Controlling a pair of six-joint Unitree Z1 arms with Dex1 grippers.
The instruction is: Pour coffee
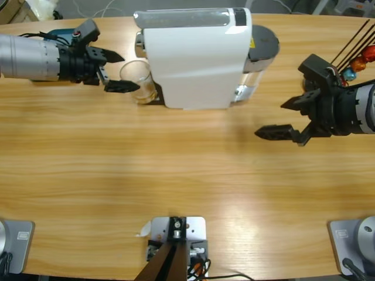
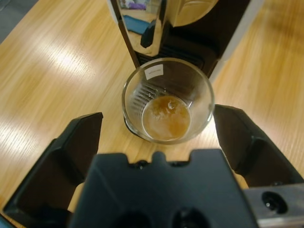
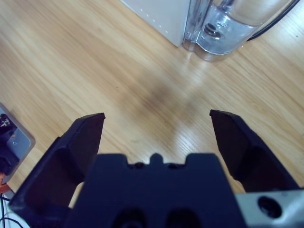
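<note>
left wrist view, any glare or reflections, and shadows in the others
Left wrist view: bright streaks of glare on the table; the coffee machine front mirrors the room. Right wrist view: a soft dark shadow on the wood ahead of the open right gripper. High view: broad sheen at lower middle.

The long wooden desk (image 1: 187,181) carries a white coffee machine (image 1: 196,58) near its far edge, with a clear water tank (image 1: 258,64) at the machine's right side. A small glass tumbler (image 1: 139,79) stands at the machine's left side, on its black base. Coloured round capsules (image 1: 358,63) sit near the right edge.
</note>
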